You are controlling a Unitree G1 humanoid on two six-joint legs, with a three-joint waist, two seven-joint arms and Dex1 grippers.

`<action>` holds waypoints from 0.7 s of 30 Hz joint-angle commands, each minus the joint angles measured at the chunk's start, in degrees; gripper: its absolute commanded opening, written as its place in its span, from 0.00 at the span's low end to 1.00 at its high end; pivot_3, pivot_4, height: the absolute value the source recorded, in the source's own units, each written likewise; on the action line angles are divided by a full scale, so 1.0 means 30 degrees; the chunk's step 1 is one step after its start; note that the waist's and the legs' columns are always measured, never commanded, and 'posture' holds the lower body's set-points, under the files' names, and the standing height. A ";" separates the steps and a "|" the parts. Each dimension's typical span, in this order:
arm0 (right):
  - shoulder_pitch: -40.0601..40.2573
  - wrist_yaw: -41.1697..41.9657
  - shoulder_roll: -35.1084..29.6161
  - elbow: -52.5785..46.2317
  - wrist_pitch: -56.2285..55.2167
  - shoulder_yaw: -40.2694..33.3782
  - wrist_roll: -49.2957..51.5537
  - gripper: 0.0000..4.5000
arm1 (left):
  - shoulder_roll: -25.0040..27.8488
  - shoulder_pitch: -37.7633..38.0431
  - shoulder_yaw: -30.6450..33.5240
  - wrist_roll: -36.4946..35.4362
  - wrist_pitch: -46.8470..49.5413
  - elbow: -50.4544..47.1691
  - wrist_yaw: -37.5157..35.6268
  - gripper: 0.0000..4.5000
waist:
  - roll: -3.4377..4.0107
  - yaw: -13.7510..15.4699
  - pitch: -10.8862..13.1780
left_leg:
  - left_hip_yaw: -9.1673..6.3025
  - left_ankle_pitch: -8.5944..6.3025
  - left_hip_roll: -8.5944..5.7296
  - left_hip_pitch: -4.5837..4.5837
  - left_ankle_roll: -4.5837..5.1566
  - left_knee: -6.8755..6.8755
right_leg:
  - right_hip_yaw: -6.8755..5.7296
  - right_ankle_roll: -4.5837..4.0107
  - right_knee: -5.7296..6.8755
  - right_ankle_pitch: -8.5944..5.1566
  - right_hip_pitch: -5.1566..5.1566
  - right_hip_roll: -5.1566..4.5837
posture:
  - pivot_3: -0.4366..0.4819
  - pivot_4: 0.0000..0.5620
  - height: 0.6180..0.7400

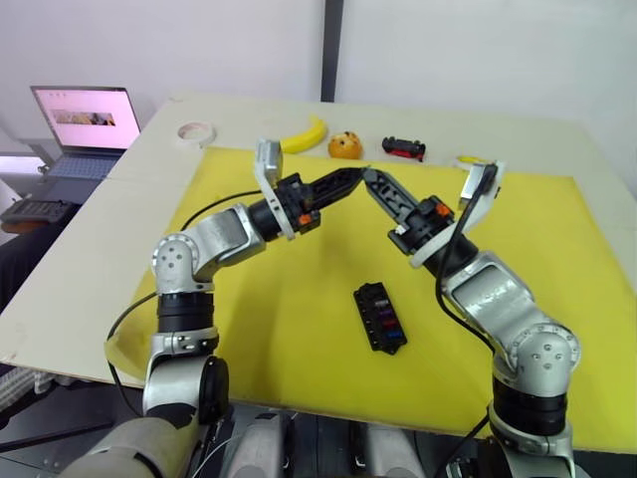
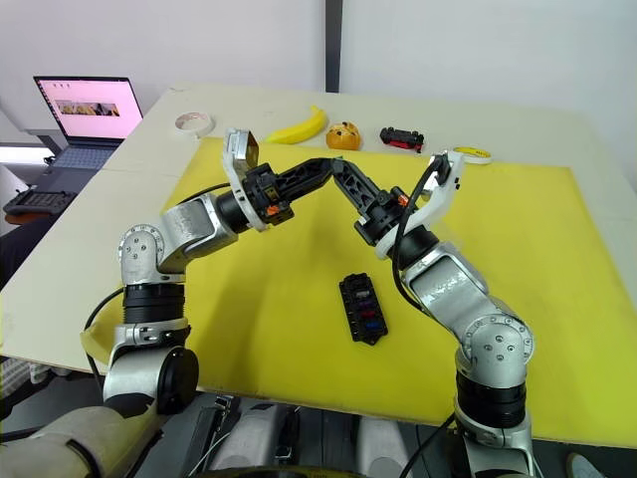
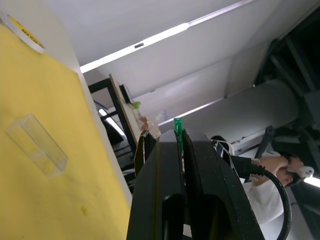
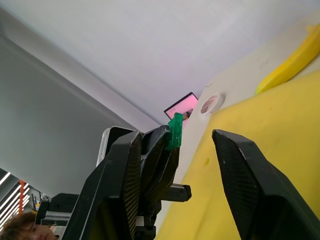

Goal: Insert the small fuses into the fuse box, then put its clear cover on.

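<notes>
**Green fuse held between the two arms**

Mid-frame, the left end effector (image 1: 356, 176) was clamped on a green fuse (image 3: 177, 128). The right end effector (image 4: 175, 150) stood spread around it. The fuse box (image 1: 379, 317) lay lower centre, the clear cover (image 3: 36, 144) on the yellow mat (image 1: 299, 299).

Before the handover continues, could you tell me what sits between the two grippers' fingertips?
A green fuse, pinched in the shut left gripper. The right wrist view shows the open right gripper bracketing it; the fuse box lies below.
</notes>
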 commanded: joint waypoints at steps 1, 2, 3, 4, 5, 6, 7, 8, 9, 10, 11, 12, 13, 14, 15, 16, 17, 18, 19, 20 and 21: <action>-0.0234 0.0205 -0.0093 -0.0499 -0.0305 0.0038 0.0218 0.52 | 0.0131 -0.0048 -0.0279 -0.0708 -0.0336 -0.0652 -0.0104 0.00 | 0.0000 0.0004 0.0000 | -0.0001 0.0000 0.0000 0.0000 0.0000 0.0000 | 0.0001 0.0000 0.0000 0.0000 0.0000 0.0000 | 0.48 0.27 1.00; -0.0206 0.0152 -0.0098 -0.0559 -0.0343 0.0046 0.0250 0.52 | 0.0166 -0.0027 -0.0344 -0.0783 -0.0393 -0.0673 -0.0098 0.00 | 0.0000 0.0003 0.0000 | -0.0001 -0.0001 0.0000 0.0000 0.0002 0.0000 | 0.0000 0.0000 0.0000 0.0000 0.0000 0.0000 | 0.48 0.27 1.00; -0.0188 0.0086 -0.0092 -0.0616 -0.0391 0.0037 0.0275 0.52 | 0.0204 -0.0003 -0.0401 -0.0829 -0.0442 -0.0704 -0.0106 0.00 | 0.0000 -0.0001 0.0000 | -0.0001 -0.0003 0.0000 0.0000 0.0005 0.0000 | 0.0000 0.0000 0.0000 0.0000 0.0000 0.0000 | 0.48 0.27 1.00; -0.0203 0.0046 -0.0087 -0.0622 -0.0431 0.0024 0.0277 0.52 | 0.0247 -0.0004 -0.0447 -0.0858 -0.0478 -0.0678 -0.0130 0.00 | 0.0000 -0.0002 0.0000 | 0.0000 -0.0003 0.0000 0.0000 0.0005 0.0000 | 0.0001 0.0000 0.0000 0.0000 0.0000 0.0000 | 0.48 0.27 1.00; -0.0236 0.0013 -0.0092 -0.0627 -0.0475 0.0000 0.0297 0.52 | 0.0290 0.0001 -0.0492 -0.0892 -0.0509 -0.0660 -0.0141 0.00 | 0.0000 -0.0001 0.0000 | -0.0001 -0.0002 0.0000 0.0000 0.0004 0.0000 | 0.0001 0.0000 0.0000 0.0000 0.0000 0.0000 | 0.48 0.27 1.00; -0.0270 -0.0028 -0.0091 -0.0625 -0.0520 -0.0022 0.0335 0.52 | 0.0327 0.0011 -0.0535 -0.0928 -0.0540 -0.0653 -0.0150 0.00 | 0.0000 0.0000 0.0000 | -0.0001 -0.0002 0.0000 0.0000 0.0005 0.0000 | 0.0001 0.0000 0.0000 0.0000 0.0000 0.0001 | 0.48 0.27 1.00; -0.0299 -0.0061 -0.0096 -0.0623 -0.0555 -0.0034 0.0364 0.52 | 0.0365 0.0027 -0.0585 -0.0961 -0.0577 -0.0661 -0.0159 0.00 | 0.0000 0.0001 0.0000 | -0.0001 -0.0002 0.0000 0.0000 0.0005 0.0000 | 0.0001 0.0000 0.0000 0.0000 0.0000 0.0001 | 0.48 0.27 1.00; -0.0329 -0.0104 -0.0094 -0.0622 -0.0602 -0.0050 0.0409 0.52 | 0.0403 0.0052 -0.0638 -0.0996 -0.0611 -0.0683 -0.0164 0.00 | 0.0000 0.0003 0.0000 | -0.0001 -0.0003 0.0001 0.0000 0.0006 0.0000 | 0.0001 0.0000 0.0000 0.0000 0.0000 0.0001 | 0.48 0.27 1.00; -0.0346 -0.0137 -0.0097 -0.0618 -0.0641 -0.0053 0.0451 0.52 | 0.0437 0.0070 -0.0686 -0.1030 -0.0651 -0.0694 -0.0165 0.00 | 0.0000 0.0004 0.0000 | 0.0001 -0.0003 0.0000 0.0000 0.0007 0.0000 | 0.0001 0.0000 0.0000 0.0000 0.0000 0.0001 | 0.48 0.27 1.00; -0.0345 -0.0129 -0.0120 -0.0622 -0.0662 -0.0041 0.0467 0.52 | 0.0471 0.0081 -0.0726 -0.1056 -0.0687 -0.0703 -0.0166 0.00 | 0.0000 0.0006 0.0000 | -0.0001 -0.0004 0.0000 0.0000 0.0008 0.0000 | 0.0001 0.0000 -0.0001 0.0000 0.0000 0.0001 | 0.48 0.27 1.00; -0.0328 -0.0094 -0.0176 -0.0614 -0.0646 -0.0024 0.0476 0.52 | 0.0501 0.0094 -0.0766 -0.1095 -0.0719 -0.0712 -0.0160 0.00 | 0.0000 0.0004 0.0000 | 0.0000 -0.0004 0.0000 0.0000 0.0009 0.0000 | 0.0001 0.0000 -0.0001 0.0000 0.0000 0.0001 | 0.48 0.27 1.00; -0.0296 -0.0056 -0.0229 -0.0605 -0.0630 -0.0007 0.0486 0.52 | 0.0529 0.0107 -0.0805 -0.1132 -0.0762 -0.0724 -0.0160 0.00 | 0.0000 0.0002 0.0000 | -0.0001 -0.0005 0.0000 0.0000 0.0009 0.0000 | 0.0001 0.0000 0.0000 0.0000 0.0000 0.0001 | 0.48 0.27 1.00; -0.0254 -0.0012 -0.0282 -0.0590 -0.0611 0.0009 0.0484 0.52 | 0.0551 0.0119 -0.0843 -0.1167 -0.0800 -0.0733 -0.0152 0.00 | 0.0000 -0.0002 0.0000 | -0.0001 -0.0005 0.0000 0.0000 0.0010 0.0000 | 0.0001 0.0000 0.0000 0.0000 0.0000 0.0001 | 0.48 0.27 1.00; -0.0191 0.0067 -0.0320 -0.0559 -0.0596 0.0023 0.0463 0.52 | 0.0573 0.0133 -0.0881 -0.1207 -0.0836 -0.0747 -0.0144 0.00 | 0.0000 -0.0004 0.0000 | -0.0001 -0.0005 0.0000 0.0000 0.0010 0.0000 | 0.0001 0.0000 0.0000 0.0000 0.0000 0.0001 | 0.48 0.27 1.00; -0.0137 0.0137 -0.0344 -0.0528 -0.0592 0.0037 0.0433 0.52 | 0.0591 0.0143 -0.0912 -0.1254 -0.0865 -0.0756 -0.0132 0.00 | 0.0000 -0.0003 0.0000 | -0.0001 -0.0005 0.0000 0.0000 0.0011 0.0000 | 0.0001 0.0000 -0.0001 0.0000 0.0000 0.0001 | 0.48 0.27 1.00; -0.0103 0.0235 -0.0367 -0.0453 -0.0584 0.0059 0.0378 0.52 | 0.0609 0.0135 -0.0939 -0.1254 -0.0889 -0.0741 -0.0156 0.00 | 0.0000 -0.0001 0.0000 | -0.0001 -0.0008 0.0001 0.0000 0.0016 0.0000 | 0.0001 0.0000 0.0000 0.0000 0.0000 0.0001 | 0.48 0.27 1.00; -0.0077 0.0317 -0.0382 -0.0392 -0.0591 0.0077 0.0331 0.52 | 0.0624 0.0128 -0.0963 -0.1260 -0.0904 -0.0724 -0.0172 0.00 | 0.0000 -0.0002 0.0000 | -0.0001 -0.0008 0.0000 0.0000 0.0015 0.0000 | 0.0001 0.0000 0.0000 0.0000 0.0000 0.0001 | 0.48 0.27 1.00; -0.0065 0.0368 -0.0393 -0.0353 -0.0600 0.0090 0.0303 0.52 | 0.0637 0.0123 -0.0982 -0.1263 -0.0917 -0.0713 -0.0185 0.00 | 0.0000 -0.0001 0.0000 | 0.0000 -0.0008 0.0000 0.0000 0.0015 0.0000 | 0.0001 0.0000 0.0000 0.0000 0.0000 0.0001 | 0.48 0.27 1.00; -0.0035 0.0443 -0.0385 -0.0302 -0.0619 0.0086 0.0267 0.52 | 0.0643 0.0123 -0.1000 -0.1269 -0.0942 -0.0709 -0.0195 0.00 | 0.0000 -0.0001 0.0000 | -0.0001 -0.0010 0.0000 0.0000 0.0019 0.0000 | 0.0001 0.0000 0.0000 0.0000 0.0000 0.0001 | 0.48 0.27 1.00; -0.0011 0.0497 -0.0368 -0.0277 -0.0645 0.0074 0.0249 0.52 | 0.0654 0.0129 -0.1021 -0.1281 -0.0966 -0.0716 -0.0205 0.00 | 0.0000 -0.0001 0.0000 | 0.0000 -0.0012 0.0000 0.0000 0.0023 0.0000 | 0.0001 0.0000 0.0000 0.0000 0.0000 0.0001 | 0.48 0.27 1.00; 0.0004 0.0524 -0.0349 -0.0268 -0.0664 0.0069 0.0245 0.52 | 0.0663 0.0134 -0.1037 -0.1286 -0.0986 -0.0726 -0.0214 0.00 | 0.0000 0.0001 0.0000 | 0.0000 -0.0012 0.0000 0.0000 0.0024 0.0000 | 0.0001 0.0000 0.0000 0.0000 0.0000 0.0001 | 0.48 0.27 1.00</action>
